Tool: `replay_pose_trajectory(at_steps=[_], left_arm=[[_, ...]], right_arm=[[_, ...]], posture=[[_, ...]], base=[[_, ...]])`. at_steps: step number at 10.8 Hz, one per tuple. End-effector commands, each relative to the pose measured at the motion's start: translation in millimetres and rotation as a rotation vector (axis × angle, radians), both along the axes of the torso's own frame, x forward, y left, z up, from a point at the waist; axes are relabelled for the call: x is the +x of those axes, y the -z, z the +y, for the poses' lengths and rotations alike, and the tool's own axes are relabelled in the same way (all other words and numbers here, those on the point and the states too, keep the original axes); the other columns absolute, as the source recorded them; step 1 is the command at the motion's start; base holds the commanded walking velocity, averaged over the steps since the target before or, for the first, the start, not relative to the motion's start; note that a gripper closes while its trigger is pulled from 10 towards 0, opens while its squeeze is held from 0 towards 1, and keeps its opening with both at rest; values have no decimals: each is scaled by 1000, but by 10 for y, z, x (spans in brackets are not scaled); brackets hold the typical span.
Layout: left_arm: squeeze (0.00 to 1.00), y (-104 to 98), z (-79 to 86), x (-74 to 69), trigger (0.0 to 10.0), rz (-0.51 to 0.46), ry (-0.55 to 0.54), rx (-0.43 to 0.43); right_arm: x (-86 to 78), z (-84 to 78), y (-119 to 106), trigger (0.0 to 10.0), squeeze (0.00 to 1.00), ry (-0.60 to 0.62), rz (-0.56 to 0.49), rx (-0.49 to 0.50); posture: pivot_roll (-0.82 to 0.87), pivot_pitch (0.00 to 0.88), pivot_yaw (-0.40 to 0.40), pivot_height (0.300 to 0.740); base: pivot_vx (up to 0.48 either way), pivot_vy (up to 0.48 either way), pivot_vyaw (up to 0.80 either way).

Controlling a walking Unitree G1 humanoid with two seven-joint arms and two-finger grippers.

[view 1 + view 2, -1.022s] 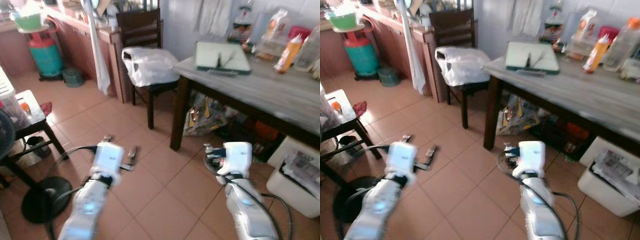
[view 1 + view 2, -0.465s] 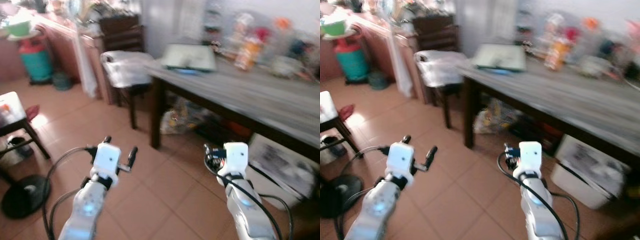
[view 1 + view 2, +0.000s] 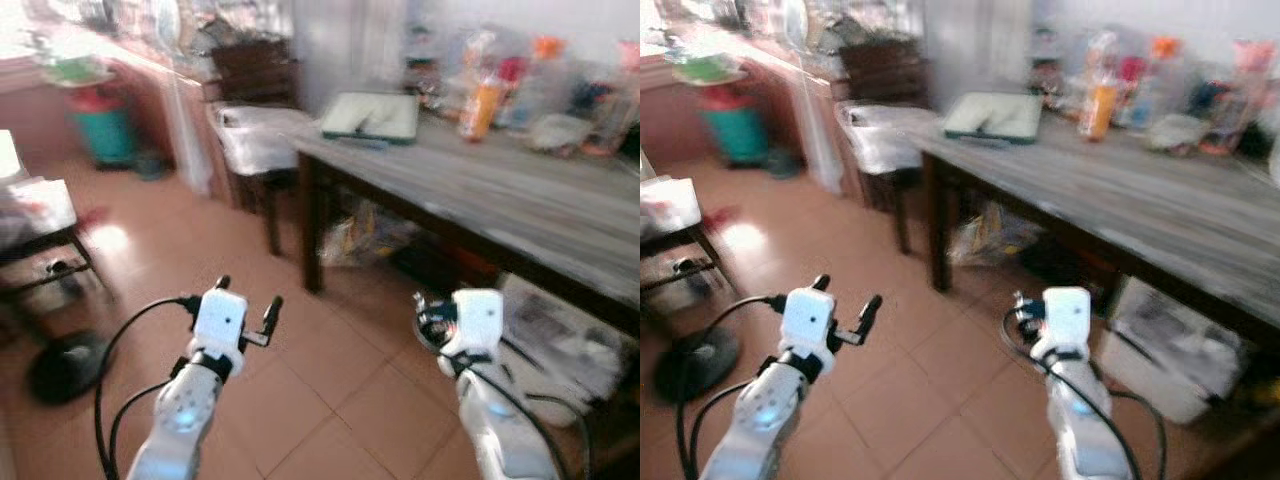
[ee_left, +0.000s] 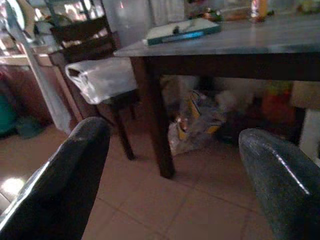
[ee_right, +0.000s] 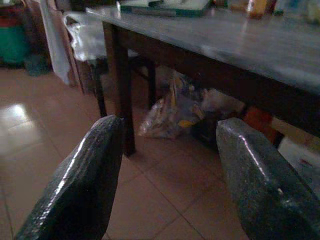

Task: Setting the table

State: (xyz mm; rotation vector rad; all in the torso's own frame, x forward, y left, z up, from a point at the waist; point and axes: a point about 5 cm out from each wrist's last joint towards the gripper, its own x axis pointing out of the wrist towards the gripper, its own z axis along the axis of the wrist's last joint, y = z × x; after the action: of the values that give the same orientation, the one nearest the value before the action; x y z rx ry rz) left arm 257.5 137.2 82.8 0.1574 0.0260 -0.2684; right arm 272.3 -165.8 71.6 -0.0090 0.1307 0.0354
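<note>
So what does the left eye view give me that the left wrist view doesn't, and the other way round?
Left eye view: the right arm and round black stand base on the floor. Left wrist view: the fingers of the left tool from inside, spread apart. Both: the wooden table, green-edged tray on its corner, white bag on the chair.

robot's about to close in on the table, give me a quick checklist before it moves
1. Left gripper open and holding nothing: ok.
2. Right gripper open and holding nothing: ok.
3. Floor between robot and table free of obstacles: ok.
4. Bare tabletop at the near edge: ok; tray and bottles sit further back.
5. Bin and bags under the table, foot room: not ok.
6. Sharp view: not ok, blurred.
</note>
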Motion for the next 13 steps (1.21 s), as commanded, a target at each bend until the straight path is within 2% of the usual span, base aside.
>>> replay_pose_trajectory(at_steps=[1, 9, 13], left_arm=[[0, -8, 34, 6, 10000, 4, -9, 10], [0, 32, 31, -27, 10000, 40, 14, 35], [0, 43, 36, -26, 10000, 50, 8, 38]], right_arm=[[21, 15, -32, 10000, 0, -4, -12, 4], [-5, 36, -17, 10000, 0, 9, -8, 18], [0, 39, -12, 10000, 0, 12, -4, 21]], posture=[[119, 0, 5, 740], [123, 0, 17, 740], [125, 0, 17, 740]], base=[[0, 345, 0], [0, 480, 0], [0, 480, -511]])
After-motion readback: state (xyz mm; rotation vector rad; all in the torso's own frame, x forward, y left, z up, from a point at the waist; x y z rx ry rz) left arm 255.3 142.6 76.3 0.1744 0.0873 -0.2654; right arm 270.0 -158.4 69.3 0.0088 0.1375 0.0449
